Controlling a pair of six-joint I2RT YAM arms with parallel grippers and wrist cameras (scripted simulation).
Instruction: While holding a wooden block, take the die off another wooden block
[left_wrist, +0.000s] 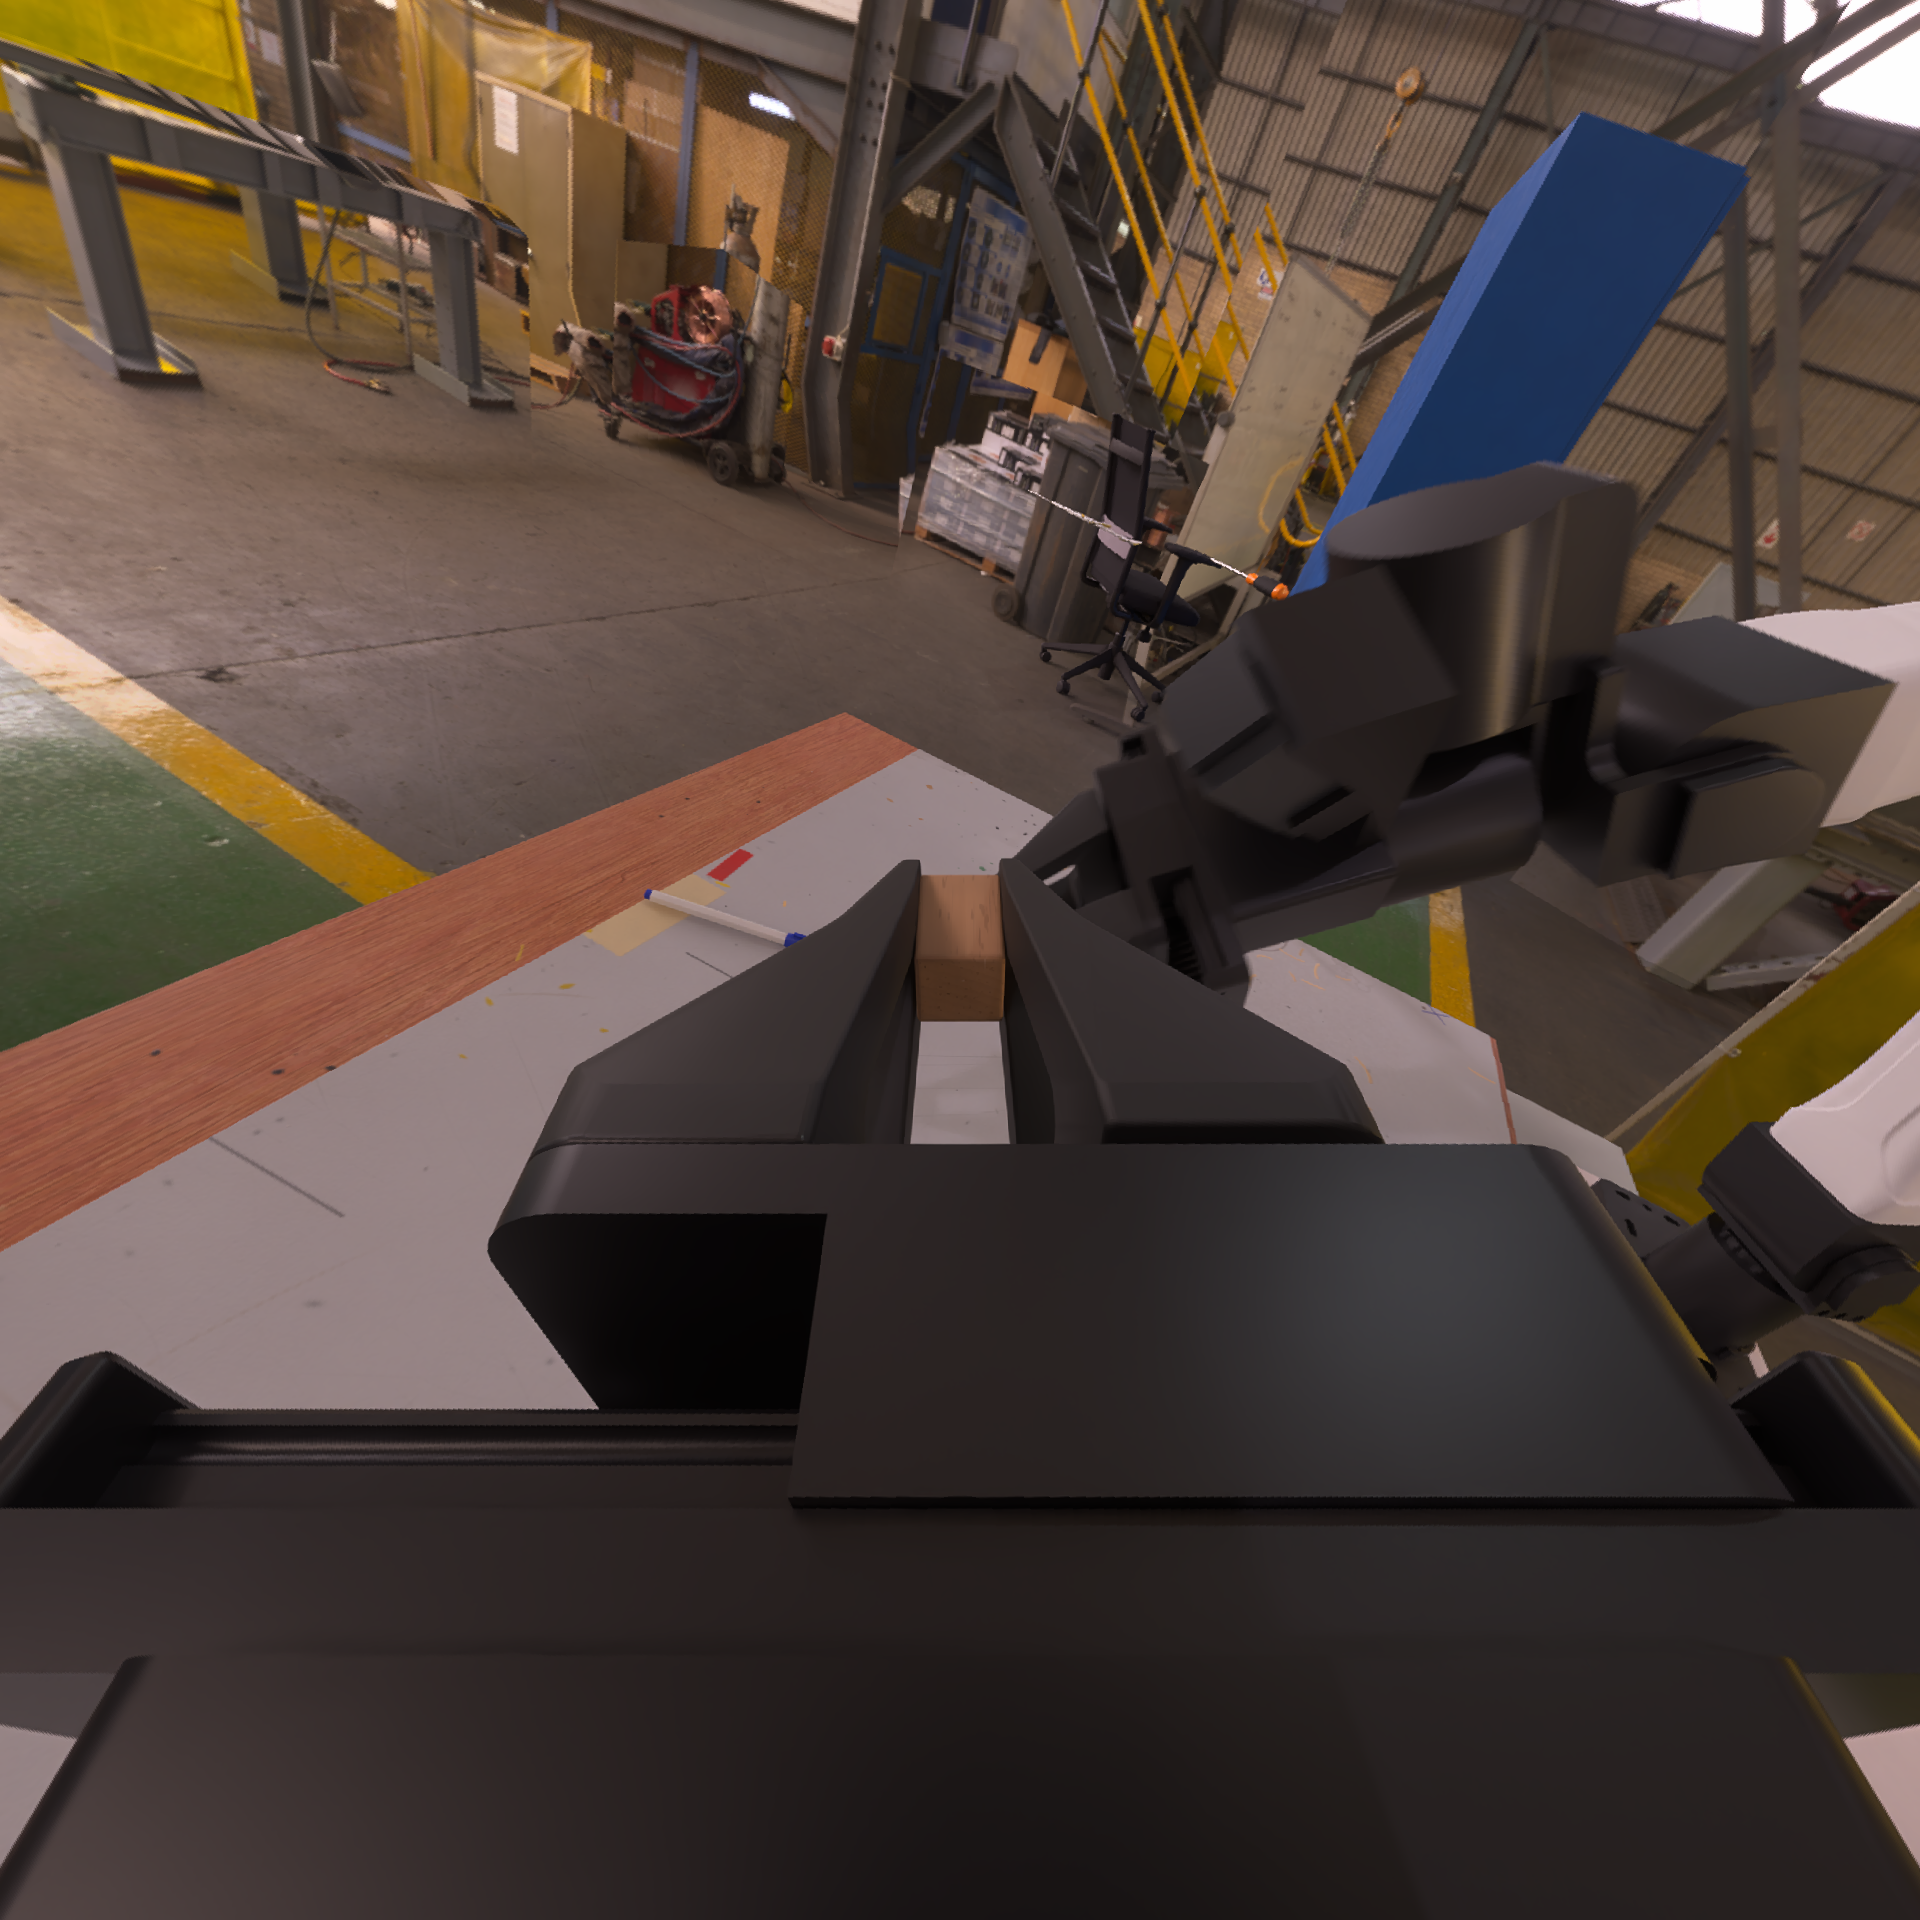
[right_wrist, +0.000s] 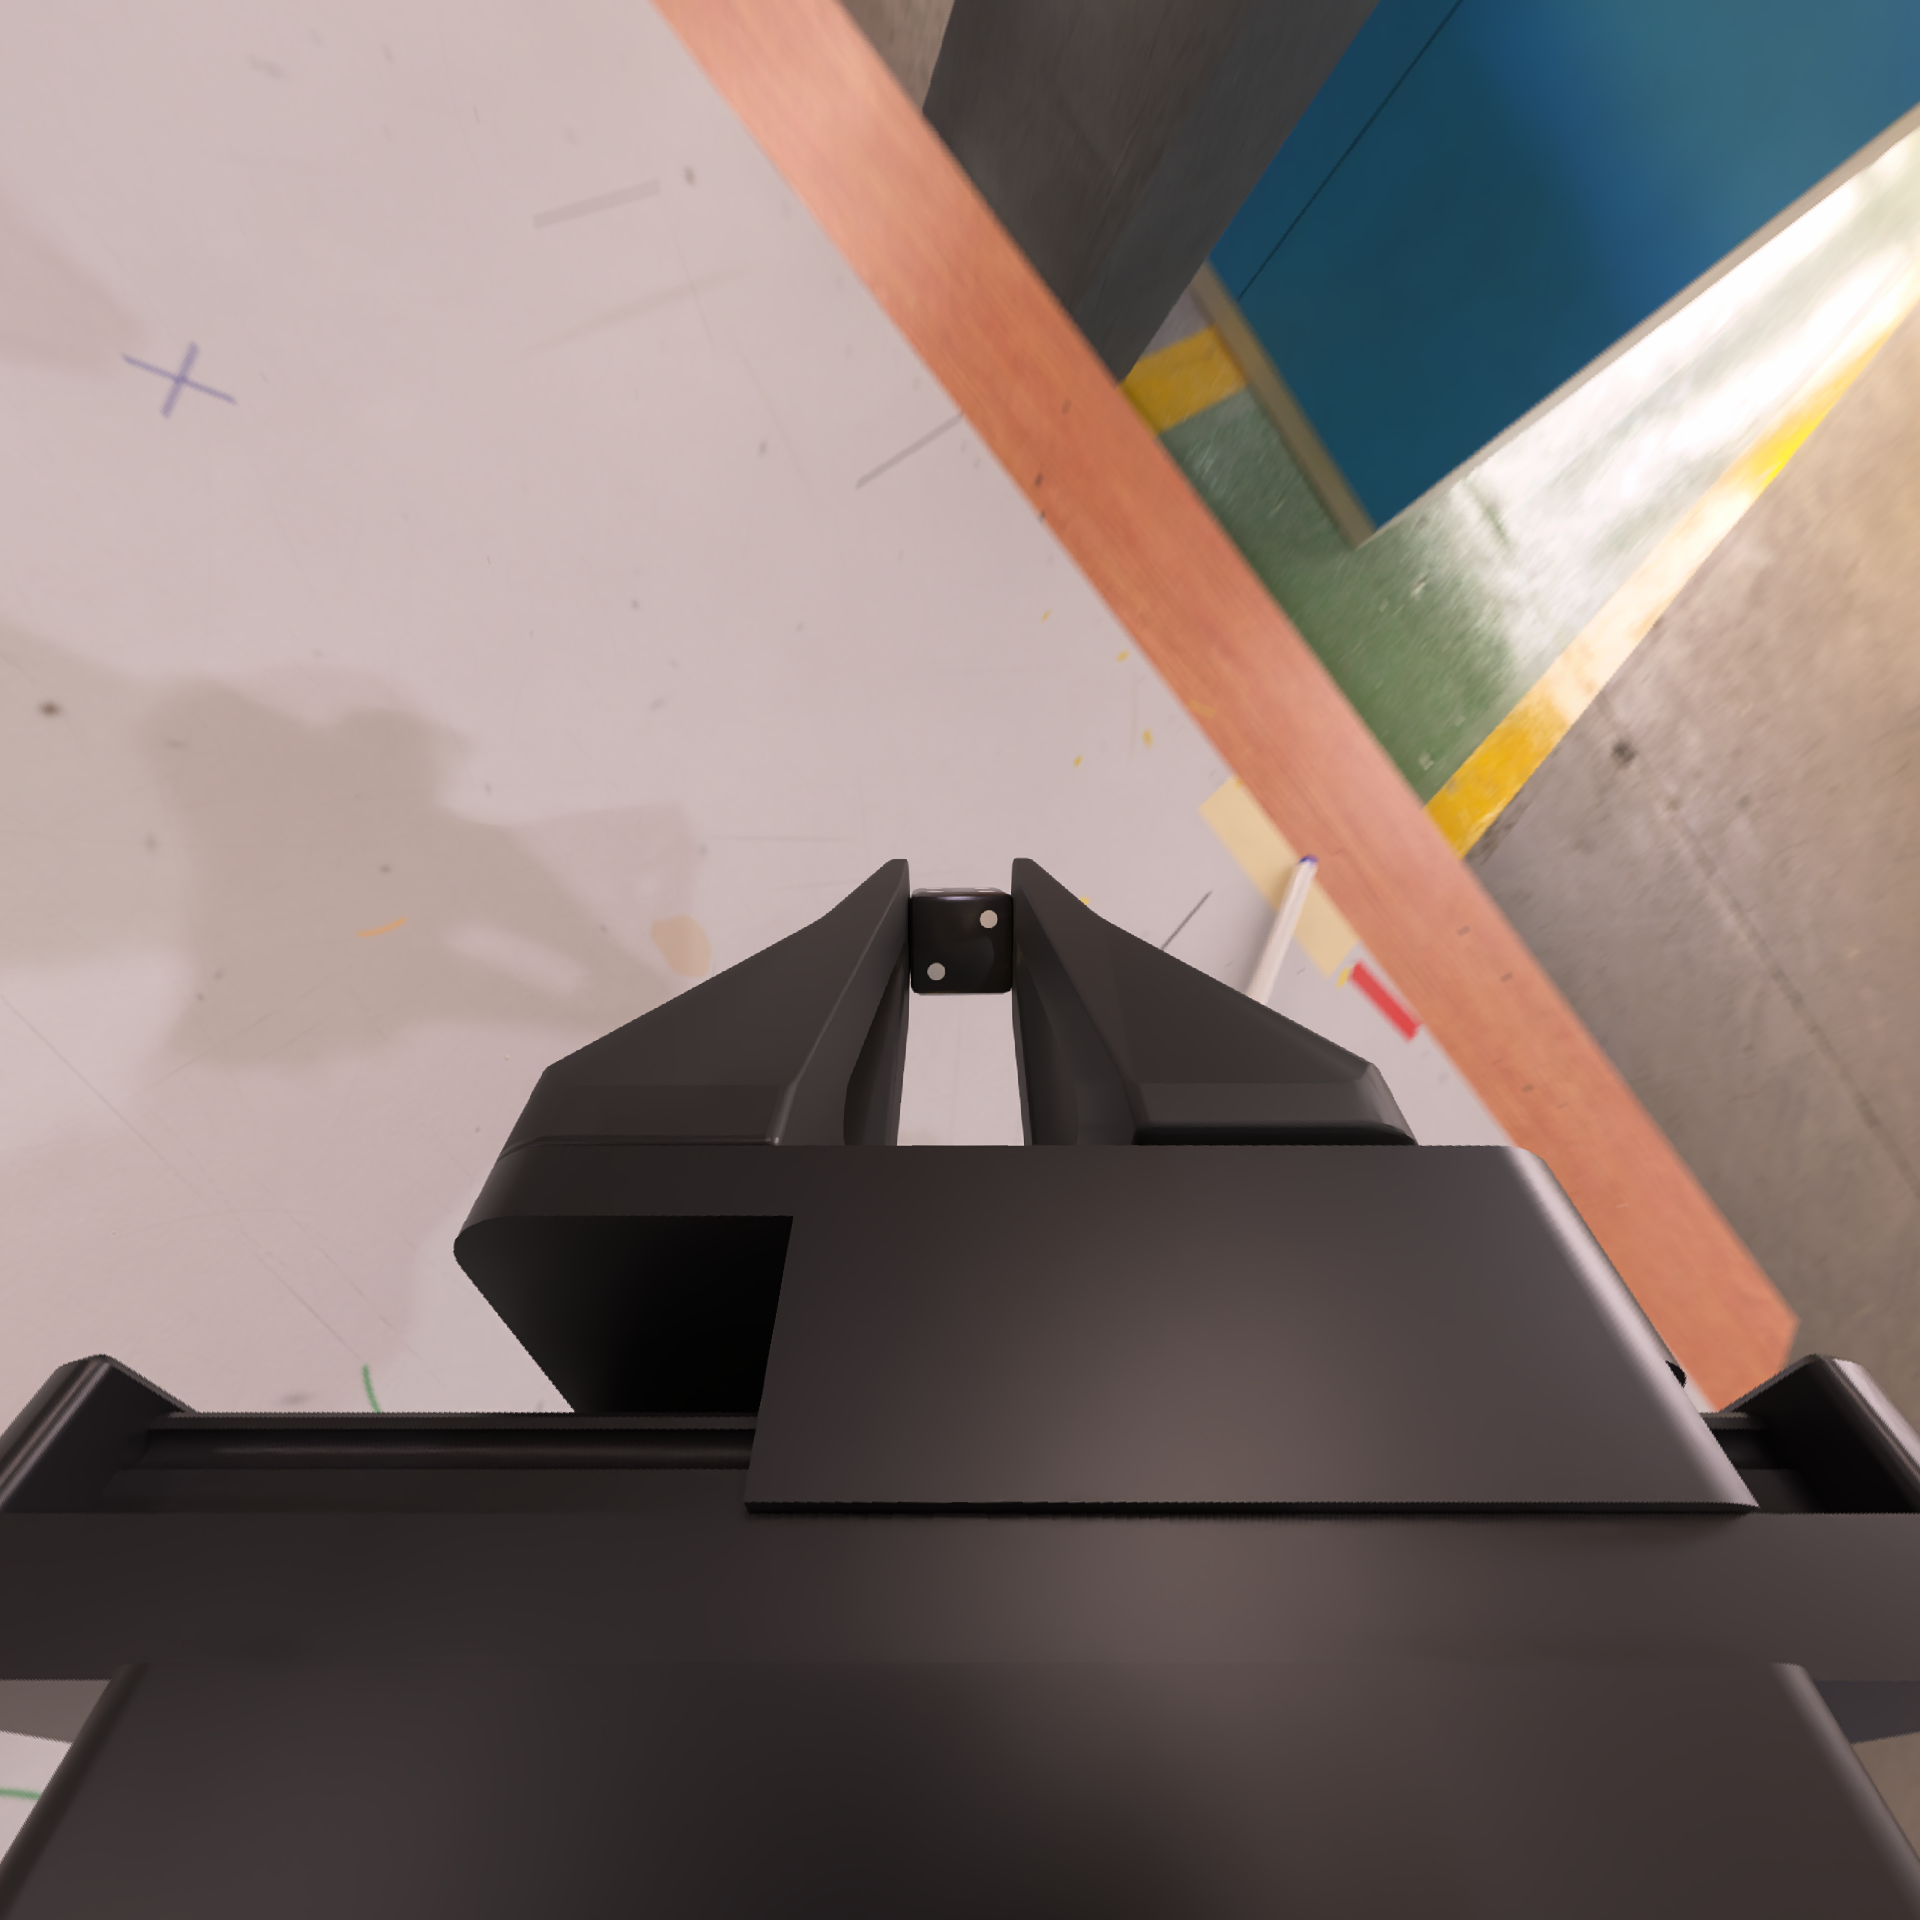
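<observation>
In the left wrist view my left gripper (left_wrist: 958, 883) is shut on a light wooden block (left_wrist: 958, 951), held between its fingertips above the white table (left_wrist: 416, 1122). The right arm (left_wrist: 1403, 748) reaches in from the right just behind the block; its fingertips are hidden there. In the right wrist view my right gripper (right_wrist: 960, 883) is shut on a black die with white pips (right_wrist: 960, 943), held above the table (right_wrist: 520, 520). A second wooden block is not in view.
A white marker pen (left_wrist: 722, 916) lies on tape patches near the table's far wooden edge (left_wrist: 520, 883); it also shows in the right wrist view (right_wrist: 1283, 930). A blue box (left_wrist: 1538, 312) stands beyond the table. Arm shadows fall on the tabletop (right_wrist: 364, 831).
</observation>
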